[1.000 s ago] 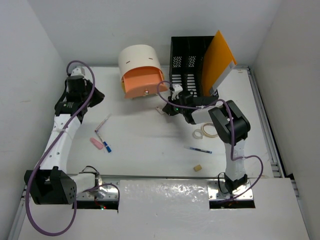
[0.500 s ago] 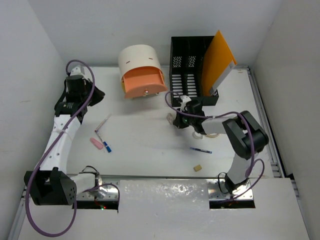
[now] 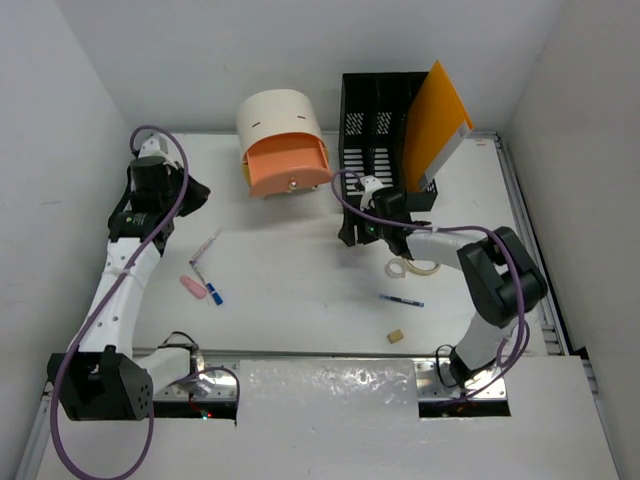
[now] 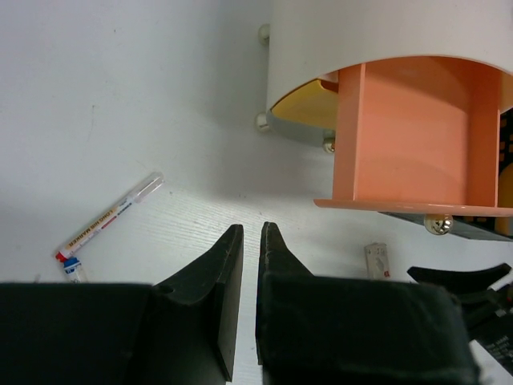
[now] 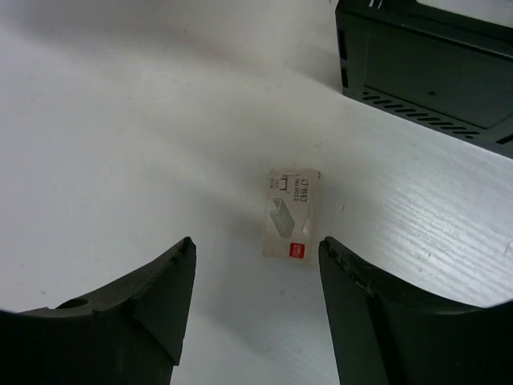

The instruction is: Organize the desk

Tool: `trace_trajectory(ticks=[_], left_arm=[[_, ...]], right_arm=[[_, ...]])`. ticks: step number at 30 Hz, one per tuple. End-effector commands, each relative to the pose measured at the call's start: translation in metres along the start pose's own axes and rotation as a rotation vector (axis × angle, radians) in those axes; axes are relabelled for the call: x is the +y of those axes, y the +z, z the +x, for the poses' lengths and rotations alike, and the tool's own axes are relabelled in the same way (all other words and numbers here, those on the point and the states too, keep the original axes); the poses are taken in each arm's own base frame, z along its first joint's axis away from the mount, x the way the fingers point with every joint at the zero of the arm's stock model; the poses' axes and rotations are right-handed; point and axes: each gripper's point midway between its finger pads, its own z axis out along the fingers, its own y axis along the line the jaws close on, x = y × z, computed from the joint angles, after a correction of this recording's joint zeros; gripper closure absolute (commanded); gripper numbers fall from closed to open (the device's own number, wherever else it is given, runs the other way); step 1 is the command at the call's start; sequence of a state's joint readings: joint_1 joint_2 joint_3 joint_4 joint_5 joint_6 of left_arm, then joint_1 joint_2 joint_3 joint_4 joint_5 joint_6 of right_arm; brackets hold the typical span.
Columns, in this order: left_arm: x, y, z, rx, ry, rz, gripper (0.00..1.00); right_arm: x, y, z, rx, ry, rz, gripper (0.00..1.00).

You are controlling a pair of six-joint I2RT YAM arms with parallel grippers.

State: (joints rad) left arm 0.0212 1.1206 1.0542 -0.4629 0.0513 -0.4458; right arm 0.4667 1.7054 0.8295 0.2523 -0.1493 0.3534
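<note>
The desk (image 3: 290,310) is a white tabletop strewn with small stationery. My right gripper (image 5: 256,245) hangs open just above it, in front of the black file rack (image 3: 385,135). A small white staple box (image 5: 290,212) lies flat on the desk just beyond the open fingertips, nearer the right finger and touching neither. In the top view that gripper (image 3: 350,232) covers the box. My left gripper (image 3: 185,190) sits at the far left with its jaws shut and nothing between them (image 4: 251,233). From the left wrist the staple box (image 4: 376,261) shows to the right.
A cream and orange drawer unit (image 3: 283,150) stands at the back. The rack holds an orange envelope (image 3: 435,125). A marker (image 3: 205,245), pink eraser (image 3: 192,287), pen (image 3: 401,300), tape rolls (image 3: 412,267) and a tan cube (image 3: 395,337) lie scattered.
My right gripper was shut and now stands open; the staple box lies free on the desk. The right elbow swung out to the right and dropped lower. The left arm barely moved.
</note>
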Motion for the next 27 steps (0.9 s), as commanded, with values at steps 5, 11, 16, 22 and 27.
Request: trace_trajectory(ticks=[5, 11, 16, 22, 27], left_arm=[[-0.013, -0.012, -0.014, -0.058, 0.01, 0.053, 0.93], [-0.013, -0.018, -0.017, -0.073, 0.012, 0.048, 0.93], [-0.013, -0.021, -0.018, -0.082, 0.016, 0.045, 0.93], [-0.015, -0.026, -0.021, -0.094, 0.017, 0.054, 0.93], [-0.018, -0.026, -0.02, -0.091, 0.009, 0.072, 0.93]], right_arm=[[-0.004, 0.04, -0.008, 0.028, -0.078, -0.003, 0.39], [-0.01, 0.051, 0.0, 0.068, -0.149, 0.055, 0.4], [-0.012, 0.047, 0.02, 0.125, -0.176, 0.09, 0.59], [-0.022, 0.023, 0.044, 0.169, -0.172, 0.158, 0.91], [-0.013, -0.02, 0.029, 0.161, -0.156, 0.168, 1.0]])
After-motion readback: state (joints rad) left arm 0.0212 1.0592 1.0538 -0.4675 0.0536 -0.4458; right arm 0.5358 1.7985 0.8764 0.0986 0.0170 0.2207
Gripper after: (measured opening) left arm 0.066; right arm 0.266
